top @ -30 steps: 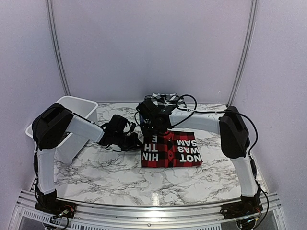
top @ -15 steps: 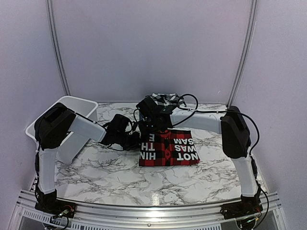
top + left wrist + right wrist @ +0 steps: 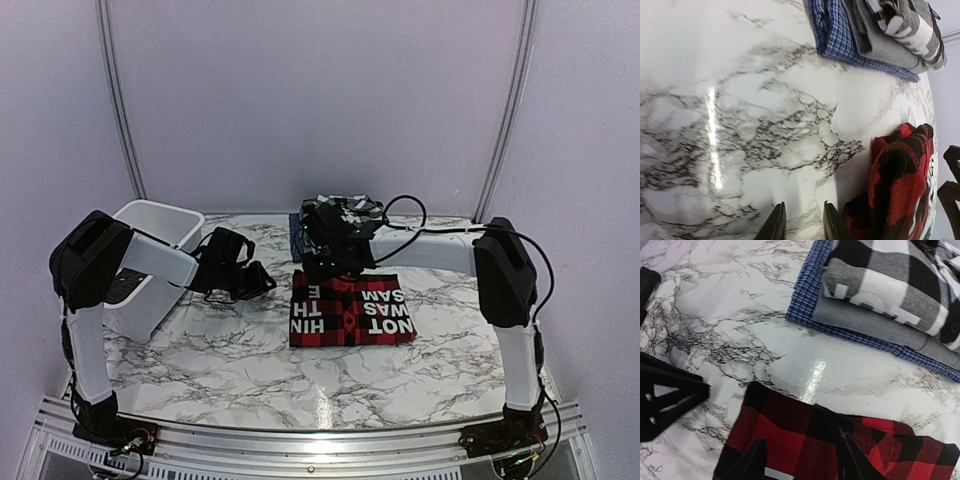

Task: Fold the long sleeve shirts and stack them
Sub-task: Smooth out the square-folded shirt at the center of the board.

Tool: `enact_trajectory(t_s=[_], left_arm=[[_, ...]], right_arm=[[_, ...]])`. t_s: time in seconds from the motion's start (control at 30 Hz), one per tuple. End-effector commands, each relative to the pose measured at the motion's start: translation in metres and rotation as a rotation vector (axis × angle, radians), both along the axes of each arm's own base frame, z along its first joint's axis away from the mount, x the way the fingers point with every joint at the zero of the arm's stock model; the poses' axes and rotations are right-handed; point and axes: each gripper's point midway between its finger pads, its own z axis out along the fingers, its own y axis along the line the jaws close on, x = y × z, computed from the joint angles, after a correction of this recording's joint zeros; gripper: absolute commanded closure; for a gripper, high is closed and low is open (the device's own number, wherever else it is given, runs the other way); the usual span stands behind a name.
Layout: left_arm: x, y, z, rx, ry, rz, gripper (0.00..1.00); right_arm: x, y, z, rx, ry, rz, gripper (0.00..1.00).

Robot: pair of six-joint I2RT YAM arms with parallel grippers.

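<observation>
The red-and-black check shirt (image 3: 352,310) lies folded flat mid-table, white lettering up. Behind it, a stack of folded shirts (image 3: 340,212) rests at the back: black-and-white plaid (image 3: 890,275) on top, then grey (image 3: 865,320), with blue check (image 3: 805,295) at the bottom. My right gripper (image 3: 802,457) hovers open over the red shirt's (image 3: 805,435) back left corner, with nothing between its fingers. My left gripper (image 3: 802,225) is open above bare marble, just left of the red shirt's edge (image 3: 900,185), holding nothing.
A white plastic tub (image 3: 160,225) stands at the back left, next to the left arm. The marble table (image 3: 230,350) ends at a metal rail along the near edge. Curved poles and white walls close off the back.
Both grippers have opened and let go of the red shirt's left edge. The left gripper has drawn back to the left; the right one has lifted slightly toward the stack.
</observation>
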Motion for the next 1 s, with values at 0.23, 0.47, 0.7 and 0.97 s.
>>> enact_trajectory(t_s=[0.23,0.47,0.7,0.97], left_arm=[[-0.001,-0.040,0.079,-0.060,-0.143,-0.149,0.80],[-0.001,-0.094,0.074,-0.067,-0.160,-0.249,0.85],[0.010,-0.101,0.015,-0.001,-0.057,-0.237,0.89],[0.022,-0.087,-0.016,0.054,0.002,-0.198,0.89]], right_arm=[[0.017,-0.092,0.004,0.152,0.031,-0.148,0.63],[0.026,-0.132,-0.032,0.143,0.081,-0.219,0.67],[0.028,-0.159,-0.052,0.170,0.121,-0.273,0.68],[0.025,-0.186,-0.059,0.210,0.150,-0.326,0.68]])
